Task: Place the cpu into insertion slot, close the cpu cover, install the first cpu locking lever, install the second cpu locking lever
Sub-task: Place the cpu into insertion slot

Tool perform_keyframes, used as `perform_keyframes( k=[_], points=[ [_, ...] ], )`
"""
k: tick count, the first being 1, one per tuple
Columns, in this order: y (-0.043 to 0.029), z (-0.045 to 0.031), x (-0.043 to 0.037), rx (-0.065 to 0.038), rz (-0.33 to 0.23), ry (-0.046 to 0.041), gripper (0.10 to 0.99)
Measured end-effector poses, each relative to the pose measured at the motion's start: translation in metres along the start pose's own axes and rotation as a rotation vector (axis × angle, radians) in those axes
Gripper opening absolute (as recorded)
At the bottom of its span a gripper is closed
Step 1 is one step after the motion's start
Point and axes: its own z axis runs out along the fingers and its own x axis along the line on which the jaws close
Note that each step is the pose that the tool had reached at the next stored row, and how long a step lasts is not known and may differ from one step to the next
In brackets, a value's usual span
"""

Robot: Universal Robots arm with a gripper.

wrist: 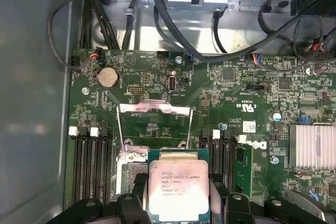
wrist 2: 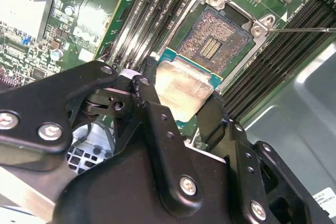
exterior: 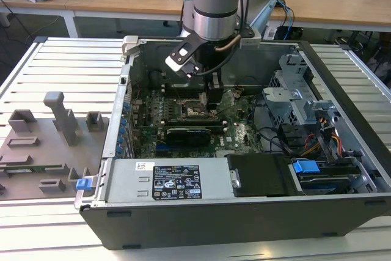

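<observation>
Clamps jaws on the cpu [wrist: 178, 187], holds it just short of the bare insertion slot [wrist 2: 219, 38] and raised cpu cover [wrist: 152, 109].

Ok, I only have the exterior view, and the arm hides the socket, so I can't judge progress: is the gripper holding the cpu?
Observer: Yes. In the second wrist view the gripper is shut on the cpu, gripping it at two opposite edges.
Operator: Is it in the insertion slot?
Observer: No. The insertion slot is bare with its contacts exposed. The cpu is held clear of it, not seated.
Operator: And the cover?
Observer: In the first wrist view the cpu cover stands open, lifted off the socket.
</observation>
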Motion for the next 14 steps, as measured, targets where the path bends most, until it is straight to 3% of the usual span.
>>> perform_keyframes(
  k=[14],
  points=[
    [0.0, 0.0002, 0.0, -0.001, 0.076, -0.0067, 0.545]
  ],
)
